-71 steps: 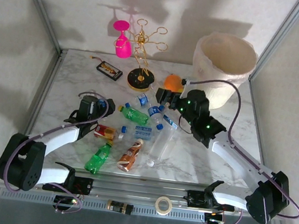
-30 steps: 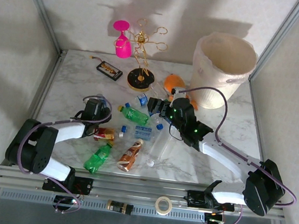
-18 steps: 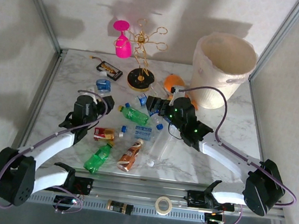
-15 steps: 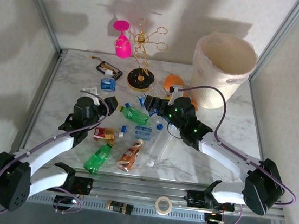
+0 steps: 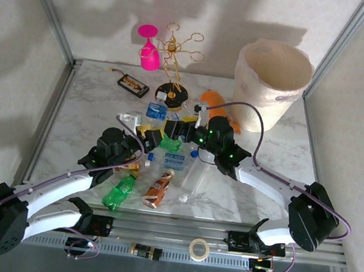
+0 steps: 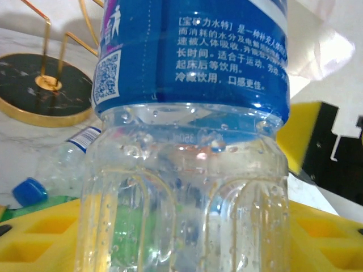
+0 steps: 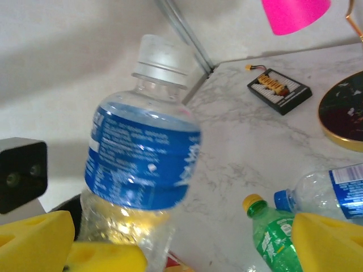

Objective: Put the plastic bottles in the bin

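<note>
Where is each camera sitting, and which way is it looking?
Top external: high behind the robot, looking down at the table; left arm and right arm show.
Left wrist: on the left gripper, facing the blue-label bottle close; its yellow fingers show.
Right wrist: on the right gripper, facing the table's far-left corner; its yellow fingers show.
Shared: all see that bottle.

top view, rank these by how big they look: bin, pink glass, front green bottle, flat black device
1. bin
2. pink glass and green bottle, about alike
3. black device, smallest
</note>
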Tool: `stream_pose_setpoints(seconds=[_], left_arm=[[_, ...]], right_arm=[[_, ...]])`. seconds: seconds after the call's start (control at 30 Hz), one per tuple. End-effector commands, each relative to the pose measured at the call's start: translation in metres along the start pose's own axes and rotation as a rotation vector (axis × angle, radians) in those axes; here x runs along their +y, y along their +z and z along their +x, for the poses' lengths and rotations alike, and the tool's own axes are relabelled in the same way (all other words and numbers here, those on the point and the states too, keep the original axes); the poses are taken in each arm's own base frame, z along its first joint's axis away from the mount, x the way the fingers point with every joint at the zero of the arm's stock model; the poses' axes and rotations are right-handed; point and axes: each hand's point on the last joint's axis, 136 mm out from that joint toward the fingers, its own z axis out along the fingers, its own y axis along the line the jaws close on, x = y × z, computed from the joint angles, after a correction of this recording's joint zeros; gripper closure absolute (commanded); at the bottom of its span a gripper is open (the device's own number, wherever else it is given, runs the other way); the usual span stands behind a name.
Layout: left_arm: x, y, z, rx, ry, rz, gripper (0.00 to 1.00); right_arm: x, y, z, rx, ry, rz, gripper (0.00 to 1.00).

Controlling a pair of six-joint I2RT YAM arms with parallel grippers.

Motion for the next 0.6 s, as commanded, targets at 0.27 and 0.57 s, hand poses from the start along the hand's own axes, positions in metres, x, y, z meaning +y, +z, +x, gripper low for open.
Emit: stream_pose_setpoints(seconds=[0.27, 0.57], left_arm=[[-0.047, 0.014, 0.017, 0.04, 0.106, 0.12, 0.63], [-0.062, 0.006, 0.011, -0.011, 0.123, 0.164, 0.63]], right_arm=[[0.017, 0.006, -0.007, -0.016, 0.013, -0.08, 0.07], [0.008, 0.011, 0.001, 0.006, 0.031, -0.051, 0.12]])
